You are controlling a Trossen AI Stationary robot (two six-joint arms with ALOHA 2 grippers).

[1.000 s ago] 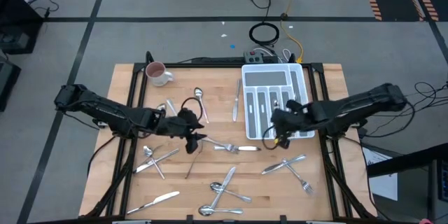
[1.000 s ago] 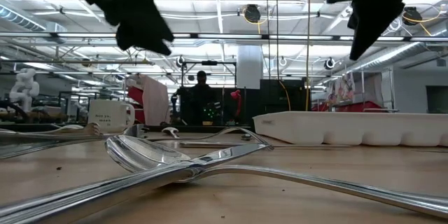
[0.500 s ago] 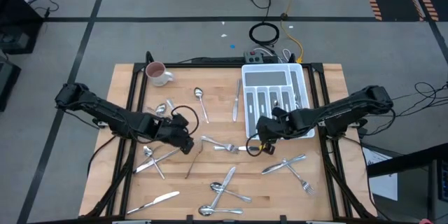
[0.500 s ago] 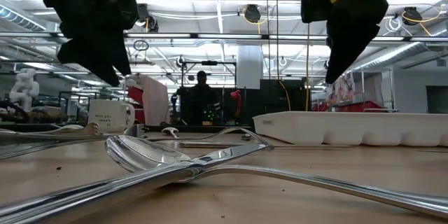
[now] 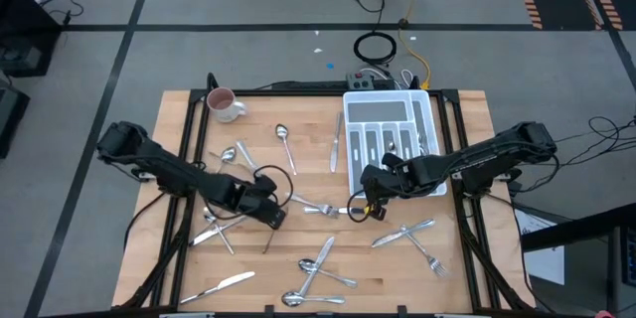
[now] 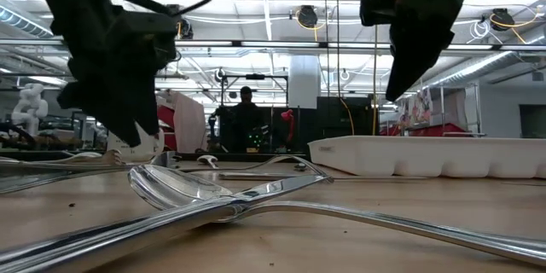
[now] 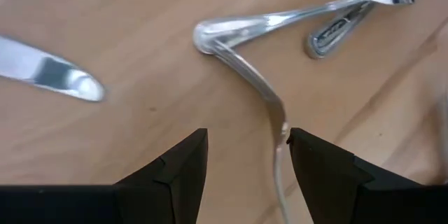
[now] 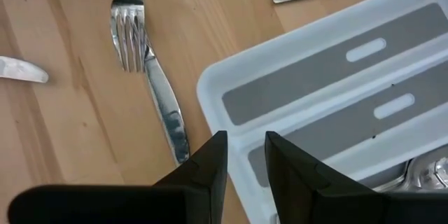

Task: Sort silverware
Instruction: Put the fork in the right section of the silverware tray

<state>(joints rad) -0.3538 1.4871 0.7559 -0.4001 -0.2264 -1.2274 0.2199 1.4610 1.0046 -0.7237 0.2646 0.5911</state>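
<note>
Silver cutlery [image 5: 320, 266] lies scattered over the table beside the tray [image 5: 386, 109], seen from above. By its wrist view, the left gripper [image 7: 246, 155] hangs spread over a fork handle [image 7: 241, 63]: lower and pinch next. The right gripper [image 8: 245, 155], narrowly parted and empty, hovers at the tray's corner.

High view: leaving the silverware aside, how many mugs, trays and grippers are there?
Mug: 1
Tray: 1
Grippers: 2, the left gripper and the right gripper
Total: 4
</note>
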